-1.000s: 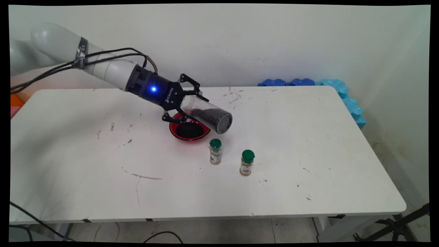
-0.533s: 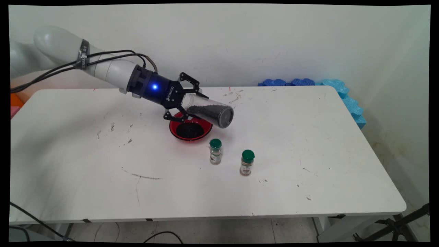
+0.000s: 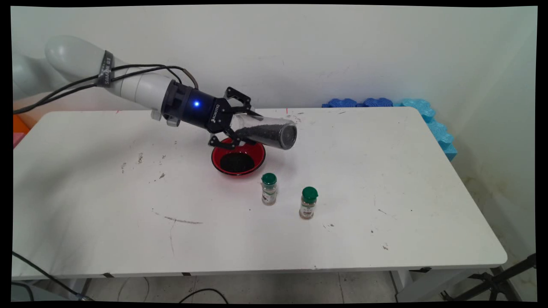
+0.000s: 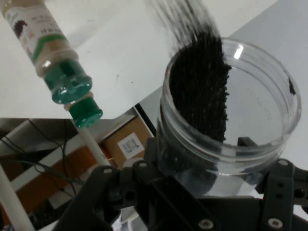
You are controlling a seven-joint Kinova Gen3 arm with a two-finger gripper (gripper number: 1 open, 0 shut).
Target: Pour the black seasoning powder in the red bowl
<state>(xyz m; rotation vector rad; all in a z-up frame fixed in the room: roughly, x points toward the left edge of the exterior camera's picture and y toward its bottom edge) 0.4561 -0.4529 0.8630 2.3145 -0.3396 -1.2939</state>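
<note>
The clear jar lies nearly level in the air, its open mouth toward the wrist and its closed base pointing away from the arm; black grains lie along its lower wall. The gripper is clamped on the jar at the mouth end, one finger over the top and one beneath. Just below the gripper, the red bowl sits on the table holding a dark heap of the same grains; the jar's base end overhangs the bowl's far rim and stands clear above bare tabletop.

Nearer the camera than the gripper, two green-capped spice bottles stand upright, close to each other but apart, the first just beside the bowl. Beyond the jar's base the table runs open out to its rounded far corner, where blue foam lines the edge. On the arm's side of the gripper the surface is scuffed but open to the near edge.
</note>
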